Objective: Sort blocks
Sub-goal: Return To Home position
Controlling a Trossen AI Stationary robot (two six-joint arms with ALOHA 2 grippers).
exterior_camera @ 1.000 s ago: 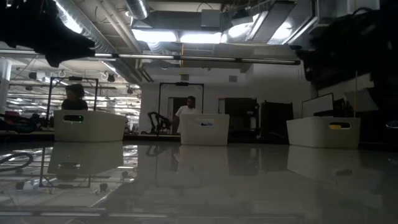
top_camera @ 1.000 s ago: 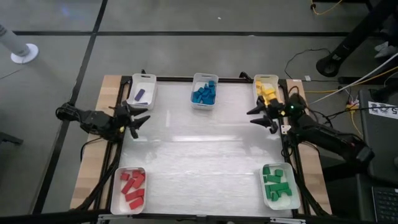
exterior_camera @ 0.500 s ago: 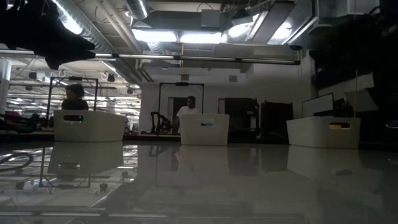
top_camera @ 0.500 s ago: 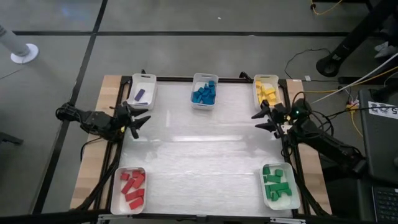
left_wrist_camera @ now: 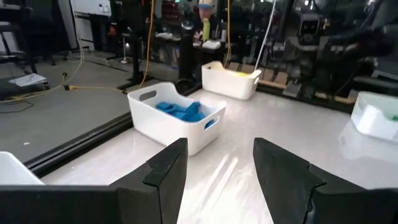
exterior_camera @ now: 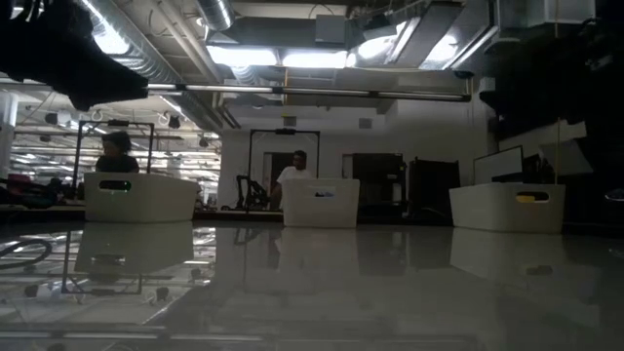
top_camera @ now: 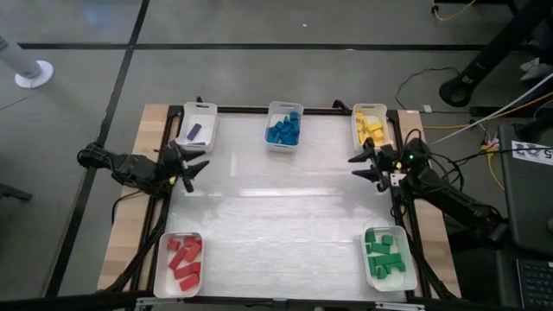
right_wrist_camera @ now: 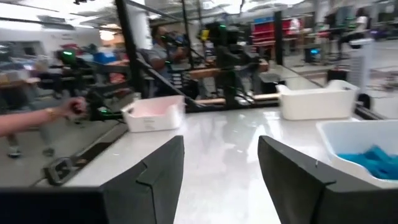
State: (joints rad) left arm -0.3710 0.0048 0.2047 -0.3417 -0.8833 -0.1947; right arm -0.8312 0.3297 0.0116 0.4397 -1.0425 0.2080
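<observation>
Blocks (top_camera: pixel 282 134) lie sorted by color in five white trays (top_camera: pixel 200 106). On the left side, one purple block (top_camera: pixel 195 131) is in the far tray and red blocks (top_camera: pixel 183 261) fill the near tray. The left gripper (top_camera: pixel 202 160) hangs between those two trays, fingers spread apart, holding nothing. Blue blocks (top_camera: pixel 285 129) are in the far middle tray. On the right side, yellow blocks (top_camera: pixel 371 130) are far and green blocks (top_camera: pixel 385 256) are near. The right gripper (top_camera: pixel 354 168) hangs between them, fingers spread too, holding nothing.

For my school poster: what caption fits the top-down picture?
Left gripper and right gripper open at the table edges; blocks sorted by colour in trays.
</observation>
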